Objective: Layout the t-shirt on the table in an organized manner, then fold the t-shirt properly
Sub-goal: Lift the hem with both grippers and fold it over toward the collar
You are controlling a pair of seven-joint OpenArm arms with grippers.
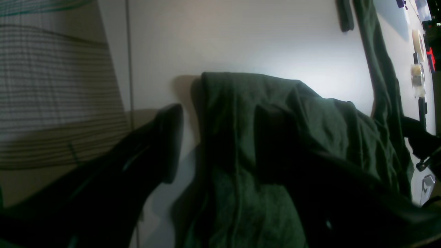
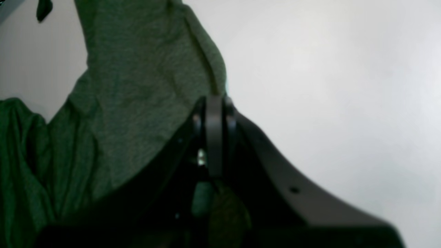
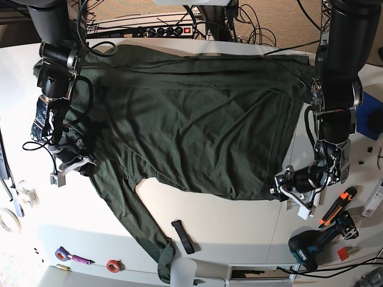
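Observation:
The dark green t-shirt (image 3: 197, 119) lies spread across the white table (image 3: 227, 215), wrinkled, with one sleeve trailing toward the front edge. At the shirt's left side my right gripper (image 3: 82, 162) is shut; in the right wrist view its fingers (image 2: 214, 113) pinch an edge of the cloth (image 2: 137, 86). My left gripper (image 3: 286, 186) sits at the shirt's lower right corner. In the left wrist view its jaws stand apart. One finger (image 1: 168, 137) hangs above bare table beside the fabric (image 1: 310, 124), which drapes over the other finger.
A black strap (image 3: 183, 235) lies on the table near the trailing sleeve. A drill (image 3: 311, 248) and an orange cutter (image 3: 335, 206) sit at the front right. Tape rolls (image 3: 9, 221) and a purple marker (image 3: 72, 257) are at the front left. Cables and a power strip (image 3: 161, 30) run along the back.

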